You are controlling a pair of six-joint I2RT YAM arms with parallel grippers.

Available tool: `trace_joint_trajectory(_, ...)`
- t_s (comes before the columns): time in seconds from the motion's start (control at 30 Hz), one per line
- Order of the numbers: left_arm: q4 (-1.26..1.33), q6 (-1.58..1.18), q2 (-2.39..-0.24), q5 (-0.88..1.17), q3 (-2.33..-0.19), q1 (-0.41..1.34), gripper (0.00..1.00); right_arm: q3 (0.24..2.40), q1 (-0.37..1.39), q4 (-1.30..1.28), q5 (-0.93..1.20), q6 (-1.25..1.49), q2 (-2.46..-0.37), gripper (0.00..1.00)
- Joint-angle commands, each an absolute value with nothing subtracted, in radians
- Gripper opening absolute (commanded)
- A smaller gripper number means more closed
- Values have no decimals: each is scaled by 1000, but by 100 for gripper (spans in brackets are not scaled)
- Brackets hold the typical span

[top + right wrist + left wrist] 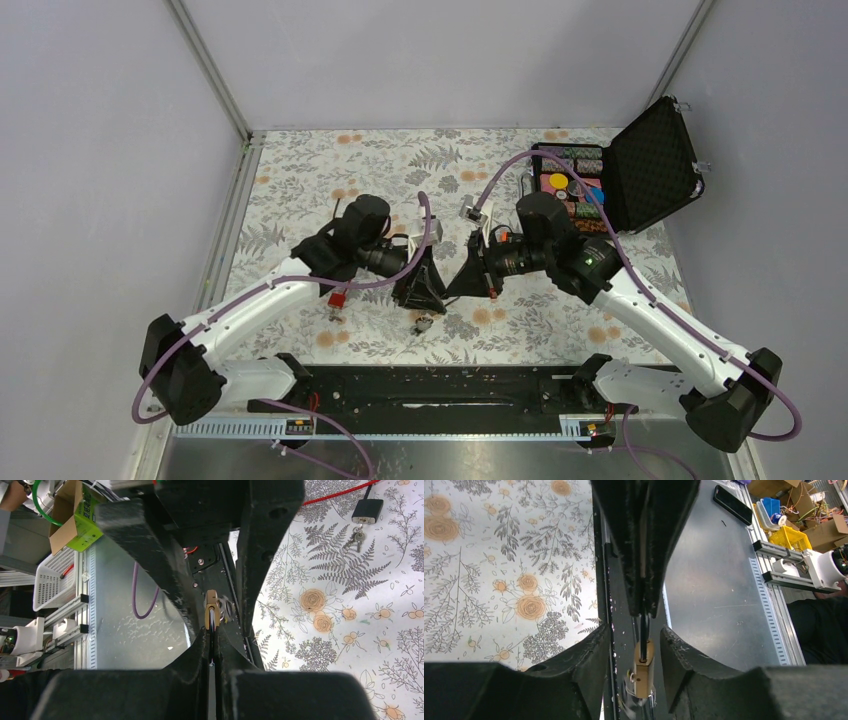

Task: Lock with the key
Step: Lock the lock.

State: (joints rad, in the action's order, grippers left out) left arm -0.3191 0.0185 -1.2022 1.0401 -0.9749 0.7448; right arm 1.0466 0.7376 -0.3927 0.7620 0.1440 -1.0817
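The right gripper (212, 636) has its fingers pressed together on a thin black wire (643, 635). This wire goes into a brass lock (644, 672), which sits just beyond the fingertips. The left gripper (635, 628) is partly open, with one finger on each side of the lock. In the left wrist view there is a gap on both sides, so it holds nothing. The two grippers meet tip to tip over the middle of the flowered cloth (300, 180).

The key (422, 325) is a small silvery cluster at the far end of the lock. In the top view it shows just on the near side of the left gripper. It is blurred, and I cannot tell if it sits in the keyhole.

Further out on the cloth lies a red wire (340, 491) with a small block (367, 511), and other keys (357, 537) are just beside this block. An open black case (650, 165) stands at the far right corner. Beyond the table edge there is a green box (82, 517); its print is too small to read
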Motion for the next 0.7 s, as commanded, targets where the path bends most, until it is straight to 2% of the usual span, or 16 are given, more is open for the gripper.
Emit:
trace_joint_trajectory(0.0,-295,22,-1221,1081,-1006,748,40,1094,736,-337,799,162,-1083,0)
trace_joint_trajectory(0.1,-325,45,-1226,1074,-1016,748,40,1094,736,-334,796,165,-1083,0)
trace_joint_trajectory(0.13,-330,49,-1227,1075,-1018,748,37,1095,736,-333,794,166,-1083,0)
trace_joint_trajectory(0.2,-332,53,-1225,1077,-1021,748,26,1095,736,-334,786,169,-1084,0)
trace_joint_trajectory(0.3,-315,40,-1222,1062,-1025,748,3,1096,736,-332,756,191,-1088,0)
trace_joint_trajectory(0.33,-296,21,-1218,1049,-1022,747,0,1098,735,-329,740,207,-1089,0)
trace_joint_trajectory(0.37,-265,6,-1211,1035,-1017,748,0,1098,735,-322,723,225,-1090,5)
trace_joint_trajectory(0.4,-234,-32,-1204,1019,-1010,748,0,1097,735,-316,705,242,-1090,14)
trace_joint_trajectory(0.57,-45,-184,-1138,892,-968,746,0,1046,734,-220,556,342,-1035,71)
trace_joint_trajectory(0.67,6,-224,-1099,826,-956,746,0,934,734,-35,483,408,-949,84)
